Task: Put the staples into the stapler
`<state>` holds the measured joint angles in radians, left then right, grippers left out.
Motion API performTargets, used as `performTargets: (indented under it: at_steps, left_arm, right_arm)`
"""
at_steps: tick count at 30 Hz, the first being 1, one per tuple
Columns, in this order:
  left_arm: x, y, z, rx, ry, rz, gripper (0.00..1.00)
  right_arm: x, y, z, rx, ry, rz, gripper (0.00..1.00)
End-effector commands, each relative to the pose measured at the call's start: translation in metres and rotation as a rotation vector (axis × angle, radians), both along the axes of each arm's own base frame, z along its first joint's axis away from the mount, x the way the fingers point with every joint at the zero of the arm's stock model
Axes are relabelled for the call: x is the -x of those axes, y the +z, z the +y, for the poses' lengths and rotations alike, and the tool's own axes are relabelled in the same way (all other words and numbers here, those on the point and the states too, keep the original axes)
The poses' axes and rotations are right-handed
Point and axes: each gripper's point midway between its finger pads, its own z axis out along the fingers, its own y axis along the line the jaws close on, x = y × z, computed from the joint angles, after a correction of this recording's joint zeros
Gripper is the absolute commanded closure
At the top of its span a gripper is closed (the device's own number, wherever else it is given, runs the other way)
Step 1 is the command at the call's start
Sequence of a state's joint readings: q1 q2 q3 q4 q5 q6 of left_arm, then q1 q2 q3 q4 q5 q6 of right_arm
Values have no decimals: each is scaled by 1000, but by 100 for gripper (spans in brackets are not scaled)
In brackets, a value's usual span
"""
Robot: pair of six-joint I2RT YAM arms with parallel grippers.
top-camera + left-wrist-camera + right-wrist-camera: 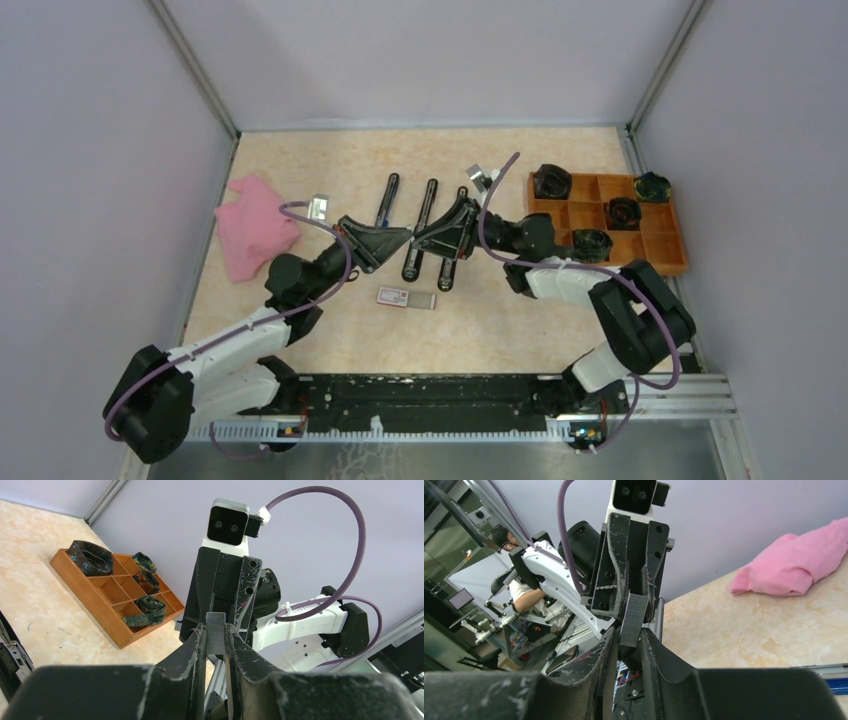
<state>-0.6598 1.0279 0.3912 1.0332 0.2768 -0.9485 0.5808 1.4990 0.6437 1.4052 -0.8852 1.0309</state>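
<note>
Left pincer [215,639] grips the grey staple strip [216,622]; right pincer [629,639] straddles its far end, clamping unclear. Staple box [406,297] lies at their six o'clock.

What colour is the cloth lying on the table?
The cloth is pink, clearest in the top external view.

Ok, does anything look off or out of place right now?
Nothing looks spilled or damaged. One thing stands out: the staple strip is pinched in mid-air from both ends, by the left fingers and apparently the right fingers too, above the stapler. The staple box lies just beside the stapler, grey showing at one end.
</note>
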Motion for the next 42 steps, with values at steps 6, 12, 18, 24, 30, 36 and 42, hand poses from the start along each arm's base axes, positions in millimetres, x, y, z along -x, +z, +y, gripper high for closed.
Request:
performTargets:
  at_steps: [6,12,18,24,30,36,42]
  left_arm:
    - [4,2,0,17,-4,-24,76]
    - [-1,-10,2,-33,24,4,61]
    - [-12,-33,16,-115,135,73,29]
    - [-17,-50,38,-243,256,131,14]
    - [-16,-45,73,-384,401,170,6]
    - [-11,-27,118,-532,569,220,2]
    - [-4,-3,164,-718,725,242,1]
  right_arm:
    - [4,22,0,-55,-2,-83,89]
    - [3,18,0,-12,-22,-78,97]
    - [-13,-12,-3,189,-148,-11,97]
    - [-37,-42,-22,457,-332,75,97]
    - [-53,-71,-50,676,-511,221,97]
    - [-58,-100,-71,865,-634,382,100]
    - [-62,-127,-85,1032,-726,528,100]
